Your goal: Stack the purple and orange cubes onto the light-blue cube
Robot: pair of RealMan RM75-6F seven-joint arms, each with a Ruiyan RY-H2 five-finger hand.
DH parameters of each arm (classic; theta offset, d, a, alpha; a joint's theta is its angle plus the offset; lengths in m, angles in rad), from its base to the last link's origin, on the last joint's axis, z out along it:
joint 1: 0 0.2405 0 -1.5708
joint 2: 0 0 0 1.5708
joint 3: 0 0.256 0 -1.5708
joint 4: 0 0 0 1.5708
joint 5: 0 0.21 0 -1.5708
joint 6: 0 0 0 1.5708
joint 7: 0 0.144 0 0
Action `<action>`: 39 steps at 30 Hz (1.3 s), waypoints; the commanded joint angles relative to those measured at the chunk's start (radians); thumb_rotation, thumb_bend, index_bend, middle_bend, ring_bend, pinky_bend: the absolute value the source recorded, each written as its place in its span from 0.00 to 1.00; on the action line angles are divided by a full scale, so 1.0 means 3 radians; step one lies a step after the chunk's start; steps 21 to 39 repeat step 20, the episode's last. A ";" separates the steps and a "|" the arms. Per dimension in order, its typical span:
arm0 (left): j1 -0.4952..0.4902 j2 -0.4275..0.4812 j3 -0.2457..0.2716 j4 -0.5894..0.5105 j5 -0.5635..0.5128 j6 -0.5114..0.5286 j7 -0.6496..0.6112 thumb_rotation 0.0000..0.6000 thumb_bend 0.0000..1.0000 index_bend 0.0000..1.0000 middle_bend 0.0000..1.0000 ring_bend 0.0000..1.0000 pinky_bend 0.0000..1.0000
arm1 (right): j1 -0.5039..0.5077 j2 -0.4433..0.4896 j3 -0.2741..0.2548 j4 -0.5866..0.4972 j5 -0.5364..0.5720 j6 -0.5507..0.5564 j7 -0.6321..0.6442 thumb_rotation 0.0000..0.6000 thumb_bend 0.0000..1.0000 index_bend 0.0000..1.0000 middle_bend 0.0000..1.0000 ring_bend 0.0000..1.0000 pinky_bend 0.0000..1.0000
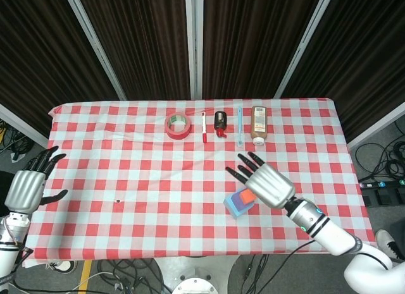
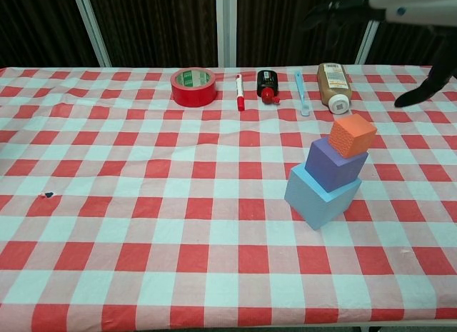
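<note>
The three cubes stand stacked right of the table's centre. An orange cube (image 2: 353, 134) sits atop a purple cube (image 2: 335, 164), which rests on the light-blue cube (image 2: 321, 195). From the head view the orange cube (image 1: 247, 196) and light-blue cube (image 1: 235, 207) peek out beside my right hand (image 1: 266, 183). That hand hovers above the stack, fingers spread, holding nothing. In the chest view my right hand (image 2: 400, 3) is at the top edge, well clear of the orange cube. My left hand (image 1: 28, 185) hangs open off the table's left edge.
Along the far side lie a red tape roll (image 2: 193, 86), a red marker (image 2: 240, 92), a small black bottle (image 2: 268, 85), a light-blue toothbrush (image 2: 302, 93) and a brown bottle (image 2: 333, 85). A small dark speck (image 2: 49, 195) marks the cloth at left.
</note>
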 commanded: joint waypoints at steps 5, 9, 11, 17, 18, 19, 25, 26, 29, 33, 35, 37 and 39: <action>0.0000 -0.0006 0.0005 -0.0019 0.0015 0.0012 0.0013 1.00 0.20 0.23 0.19 0.13 0.24 | -0.0788 -0.0293 0.0048 0.0353 0.0523 0.1170 -0.0531 1.00 0.04 0.00 0.14 0.00 0.09; 0.0002 -0.0008 0.0006 -0.0009 0.0015 0.0014 -0.0004 1.00 0.20 0.23 0.19 0.13 0.24 | -0.1025 -0.0637 0.0084 0.0725 0.0796 0.1448 -0.0439 1.00 0.06 0.00 0.11 0.00 0.07; -0.0003 -0.0006 0.0007 -0.0008 0.0018 0.0008 -0.0012 1.00 0.20 0.23 0.19 0.13 0.24 | -0.1102 -0.0803 0.0102 0.0969 0.0876 0.1485 -0.0274 1.00 0.06 0.00 0.10 0.00 0.07; 0.0016 -0.0009 0.0007 -0.0012 0.0023 0.0048 -0.0029 1.00 0.20 0.23 0.19 0.13 0.24 | -0.1229 -0.1174 0.0140 0.1582 0.0857 0.1556 0.0127 1.00 0.07 0.00 0.09 0.00 0.07; 0.0019 -0.0013 0.0011 -0.0009 0.0022 0.0047 -0.0028 1.00 0.20 0.23 0.19 0.13 0.24 | -0.1239 -0.1209 0.0143 0.1630 0.0838 0.1566 0.0157 1.00 0.07 0.00 0.09 0.00 0.07; 0.0023 -0.0017 0.0017 -0.0006 0.0024 0.0048 -0.0024 1.00 0.20 0.23 0.19 0.13 0.24 | -0.1249 -0.1235 0.0142 0.1664 0.0821 0.1573 0.0174 1.00 0.07 0.00 0.09 0.00 0.07; 0.0029 -0.0024 0.0025 -0.0001 0.0027 0.0049 -0.0019 1.00 0.20 0.23 0.19 0.13 0.24 | -0.1259 -0.1254 0.0139 0.1688 0.0812 0.1572 0.0162 1.00 0.08 0.00 0.09 0.00 0.07; 0.0029 -0.0024 0.0025 -0.0001 0.0027 0.0049 -0.0019 1.00 0.20 0.23 0.19 0.13 0.24 | -0.1259 -0.1254 0.0139 0.1688 0.0812 0.1572 0.0162 1.00 0.08 0.00 0.09 0.00 0.07; 0.0029 -0.0024 0.0025 -0.0001 0.0027 0.0049 -0.0019 1.00 0.20 0.23 0.19 0.13 0.24 | -0.1259 -0.1254 0.0139 0.1688 0.0812 0.1572 0.0162 1.00 0.08 0.00 0.09 0.00 0.07; 0.0029 -0.0024 0.0025 -0.0001 0.0027 0.0049 -0.0019 1.00 0.20 0.23 0.19 0.13 0.24 | -0.1259 -0.1254 0.0139 0.1688 0.0812 0.1572 0.0162 1.00 0.08 0.00 0.09 0.00 0.07; 0.0029 -0.0024 0.0025 -0.0001 0.0027 0.0049 -0.0019 1.00 0.20 0.23 0.19 0.13 0.24 | -0.1259 -0.1254 0.0139 0.1688 0.0812 0.1572 0.0162 1.00 0.08 0.00 0.09 0.00 0.07; 0.0029 -0.0024 0.0025 -0.0001 0.0027 0.0049 -0.0019 1.00 0.20 0.23 0.19 0.13 0.24 | -0.1259 -0.1254 0.0139 0.1688 0.0812 0.1572 0.0162 1.00 0.08 0.00 0.09 0.00 0.07; 0.0029 -0.0024 0.0025 -0.0001 0.0027 0.0049 -0.0019 1.00 0.20 0.23 0.19 0.13 0.24 | -0.1259 -0.1254 0.0139 0.1688 0.0812 0.1572 0.0162 1.00 0.08 0.00 0.09 0.00 0.07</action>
